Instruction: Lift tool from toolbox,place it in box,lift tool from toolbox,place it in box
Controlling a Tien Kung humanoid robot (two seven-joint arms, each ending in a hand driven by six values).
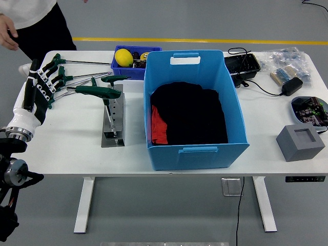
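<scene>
A grey metal tool stand (114, 122) is left of centre, with a green T-handle wrench (98, 92) standing upright in it and a second green handle (116, 79) just behind. More green-handled wrenches (60, 78) lie fanned on the table to its left. My left hand (40, 88) is at the table's left edge, fingers straight and spread, its fingertips by those loose handles, holding nothing. The big light-blue box (233, 110) stands in the middle with black and red cloth inside. My right hand is out of view.
A small dark-blue bin (119, 69) with a yellow ball sits behind the stand. On the right are a black tray (242, 65), a power adapter (292, 86), bagged parts (286, 60), a circuit device (309, 108) and a grey block (300, 143). A person's hand (7, 35) hangs at the top left.
</scene>
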